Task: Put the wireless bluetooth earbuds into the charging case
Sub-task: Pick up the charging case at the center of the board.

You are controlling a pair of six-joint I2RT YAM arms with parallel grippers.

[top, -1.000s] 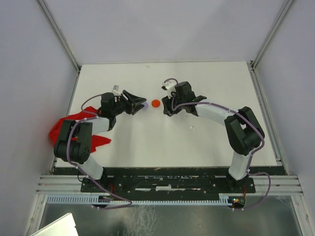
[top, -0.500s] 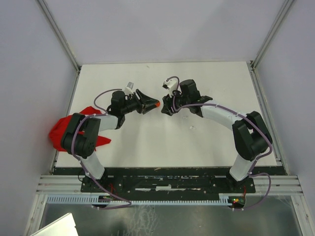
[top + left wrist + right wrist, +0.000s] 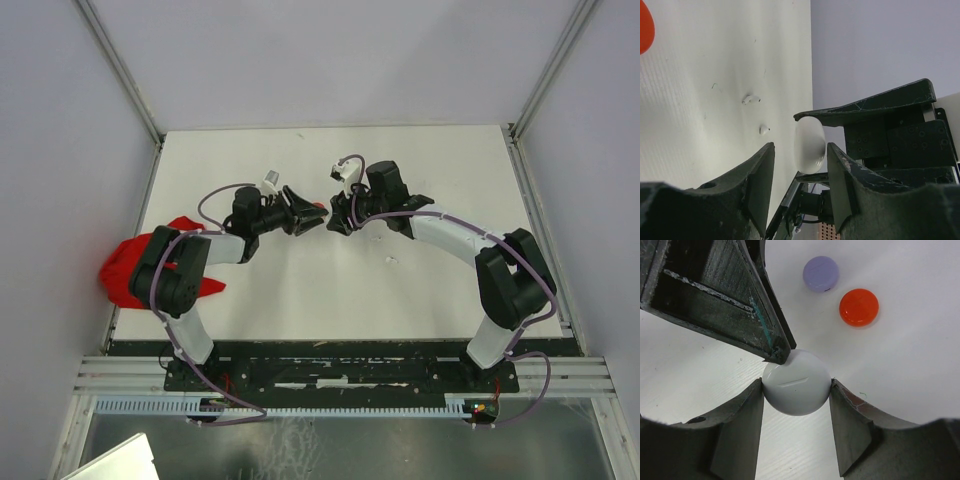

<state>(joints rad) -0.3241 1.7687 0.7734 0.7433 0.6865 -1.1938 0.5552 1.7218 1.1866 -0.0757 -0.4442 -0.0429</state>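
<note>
My right gripper (image 3: 796,382) is shut on a round white charging case (image 3: 797,392) and holds it well above the table. In the left wrist view the case (image 3: 809,145) shows edge-on between my left gripper's (image 3: 800,146) open fingers, close to the right one. One left fingertip (image 3: 774,352) touches the case's top edge. Two tiny white earbuds (image 3: 751,99) (image 3: 764,130) lie on the table beyond. In the top view both grippers meet mid-table, left (image 3: 312,218) and right (image 3: 335,222). One white earbud (image 3: 392,261) lies near the right arm. No red or lilac earbuds show.
A lilac round disc (image 3: 821,273) and a red round disc (image 3: 859,307) lie on the white table past the case. The red disc also shows in the top view (image 3: 318,207). A red cloth (image 3: 125,265) lies at the table's left edge.
My left gripper has moved right, over the lilac disc, until its fingers reach the case in my right gripper. The right gripper has risen slightly.
</note>
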